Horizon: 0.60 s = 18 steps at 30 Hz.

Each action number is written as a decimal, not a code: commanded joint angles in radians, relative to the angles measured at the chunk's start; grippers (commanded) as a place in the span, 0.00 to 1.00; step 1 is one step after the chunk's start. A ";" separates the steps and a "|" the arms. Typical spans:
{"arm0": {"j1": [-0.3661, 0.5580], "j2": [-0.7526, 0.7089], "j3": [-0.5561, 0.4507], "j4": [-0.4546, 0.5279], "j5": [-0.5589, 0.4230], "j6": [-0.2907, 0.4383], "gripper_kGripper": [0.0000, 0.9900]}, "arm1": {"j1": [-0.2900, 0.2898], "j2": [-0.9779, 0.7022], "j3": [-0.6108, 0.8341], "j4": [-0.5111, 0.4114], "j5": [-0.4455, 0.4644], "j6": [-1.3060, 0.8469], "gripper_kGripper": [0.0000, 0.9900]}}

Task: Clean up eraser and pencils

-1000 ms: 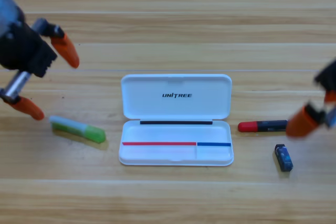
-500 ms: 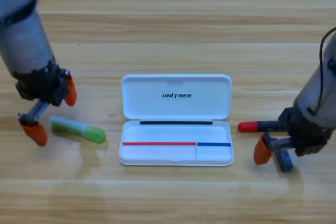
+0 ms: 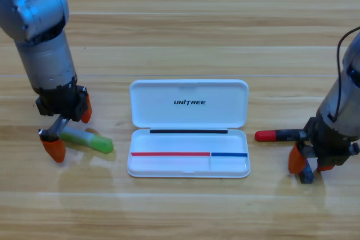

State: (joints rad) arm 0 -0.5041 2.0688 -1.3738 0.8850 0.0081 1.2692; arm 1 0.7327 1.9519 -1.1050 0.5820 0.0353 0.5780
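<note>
Both grippers lower than half a second ago. Left gripper [image 3: 68, 129], at left of frame, now open astride the pale end of the green highlighter [image 3: 87, 139], jaws either side. Right gripper [image 3: 308, 162], at lower right, down over the eraser [image 3: 306, 175], nearly hiding it; jaws closing. Red-capped marker [image 3: 279, 135] untouched, just right of the white case [image 3: 189, 117]. Case open at centre, holding nothing yet; grasps likely imminent.

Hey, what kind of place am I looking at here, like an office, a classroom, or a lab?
Most likely a robotics lab or test bench. Two robot arms, with the left gripper and right gripper, work over a bare wooden table holding an open white case, a green highlighter and a red-capped marker.
</note>
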 commanded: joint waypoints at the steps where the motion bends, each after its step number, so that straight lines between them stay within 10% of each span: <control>1: 0.026 0.027 0.013 -0.043 -0.016 -0.024 1.00 | -0.041 0.110 0.065 -0.011 0.028 0.003 0.00; 7: 0.024 -0.016 0.081 -0.112 -0.025 -0.044 0.99 | -0.033 0.111 -0.058 0.162 0.040 -0.066 0.00; 12: 0.024 -0.056 0.150 -0.172 -0.023 -0.056 0.97 | 0.050 0.090 -0.372 0.458 -0.012 -0.702 0.00; 18: 0.021 -0.076 0.193 -0.212 0.010 -0.060 0.72 | 0.116 0.102 -0.455 0.481 -0.067 -1.034 0.00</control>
State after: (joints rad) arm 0 -0.4995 2.0075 -1.2095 0.6889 -0.0047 1.2174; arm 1 0.7577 2.0043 -1.5514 1.0396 0.0245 -0.3340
